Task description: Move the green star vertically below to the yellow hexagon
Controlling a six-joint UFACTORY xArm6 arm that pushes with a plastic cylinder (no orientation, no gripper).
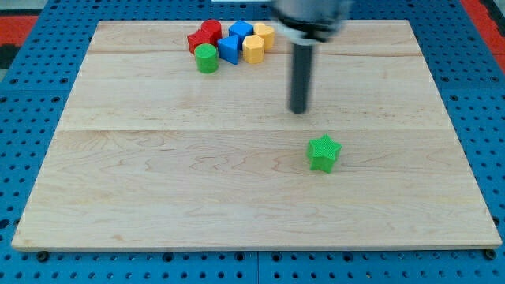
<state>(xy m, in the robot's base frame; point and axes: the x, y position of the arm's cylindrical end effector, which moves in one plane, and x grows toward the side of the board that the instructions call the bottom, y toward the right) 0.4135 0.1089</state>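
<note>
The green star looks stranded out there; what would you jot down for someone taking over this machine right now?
My tip: above and slightly to the view's left of the green star, not touching it.
Green star: alone on the wooden board, right of centre.
Yellow hexagon: in the cluster at the view's top, beside the blue blocks.
Done: nothing visible yet.
Left: push the star toward the view's left until it sits straight below the hexagon.

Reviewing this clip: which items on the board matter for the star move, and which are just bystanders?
Task items: green star; yellow hexagon; my tip, above and slightly left of the star, not touching.

Bystanders: green cylinder; red blocks; blue blocks; second yellow block.
</note>
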